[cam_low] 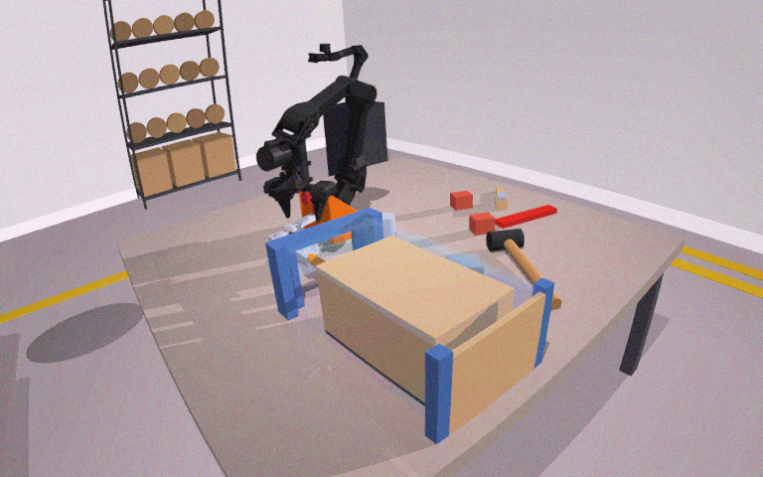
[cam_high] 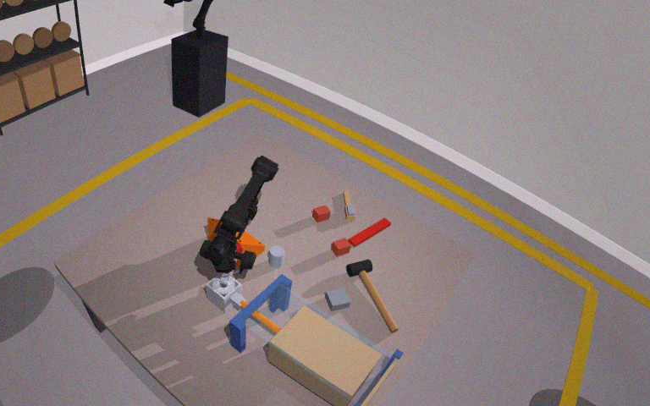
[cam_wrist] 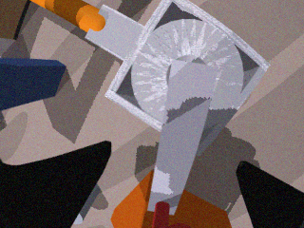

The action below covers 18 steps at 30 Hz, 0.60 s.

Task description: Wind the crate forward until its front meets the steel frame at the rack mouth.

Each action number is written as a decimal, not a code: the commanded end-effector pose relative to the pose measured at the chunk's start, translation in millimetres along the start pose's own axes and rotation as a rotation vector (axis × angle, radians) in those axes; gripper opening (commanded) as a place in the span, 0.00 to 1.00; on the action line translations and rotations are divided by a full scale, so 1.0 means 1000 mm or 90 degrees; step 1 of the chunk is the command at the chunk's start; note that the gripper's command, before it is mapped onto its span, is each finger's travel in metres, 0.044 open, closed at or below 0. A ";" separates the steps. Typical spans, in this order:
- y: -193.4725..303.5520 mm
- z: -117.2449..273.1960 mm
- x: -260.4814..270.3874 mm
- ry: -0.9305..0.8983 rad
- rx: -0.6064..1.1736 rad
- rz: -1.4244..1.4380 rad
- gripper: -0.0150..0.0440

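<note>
The crate [cam_high: 326,347] [cam_low: 415,289] looks flat in the clear-panelled cubby. A gap lies between its front and the blue steel frame [cam_high: 238,336] [cam_low: 282,277] [cam_wrist: 28,81]. An orange strap [cam_high: 263,320] [cam_low: 313,258] [cam_wrist: 90,21] runs through the frame to the grey winch [cam_high: 223,298] [cam_wrist: 147,71]. The handle's grey arm [cam_wrist: 182,138] reaches from over the winch's centre to its red knob [cam_high: 238,247] [cam_low: 305,198] [cam_wrist: 162,214]. The key end is hidden. My gripper [cam_high: 225,266] [cam_low: 301,213] [cam_wrist: 177,159] is open and empty, above the handle, with a fingertip to either side of the arm in the wrist view.
An orange angled piece [cam_high: 250,244] [cam_low: 338,210] [cam_wrist: 128,204] stands beside the winch, below my arm. A grey cylinder [cam_high: 276,256] is near the frame. A mallet [cam_high: 378,301] [cam_low: 522,259], grey block [cam_high: 338,299], red bar [cam_high: 370,232] [cam_low: 526,216] and red blocks [cam_high: 321,213] [cam_low: 481,223] lie on the right.
</note>
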<state>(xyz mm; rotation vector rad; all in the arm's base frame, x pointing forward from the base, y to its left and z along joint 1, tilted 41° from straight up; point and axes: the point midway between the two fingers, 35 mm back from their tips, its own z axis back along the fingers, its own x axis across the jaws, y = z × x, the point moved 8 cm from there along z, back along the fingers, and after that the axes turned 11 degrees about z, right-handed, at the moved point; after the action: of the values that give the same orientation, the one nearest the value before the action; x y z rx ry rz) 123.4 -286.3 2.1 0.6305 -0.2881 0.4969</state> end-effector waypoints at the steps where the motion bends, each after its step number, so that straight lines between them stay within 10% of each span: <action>1: 0.000 -0.004 0.000 -0.003 -0.003 -0.004 1.00; 13: 0.000 -0.019 0.000 -0.004 -0.002 -0.007 1.00; 18: -0.002 -0.014 0.000 0.001 -0.008 0.000 0.78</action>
<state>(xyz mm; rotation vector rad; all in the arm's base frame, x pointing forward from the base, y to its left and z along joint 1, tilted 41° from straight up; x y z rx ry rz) 125.6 -278.8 -9.8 0.6173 -0.2887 0.4949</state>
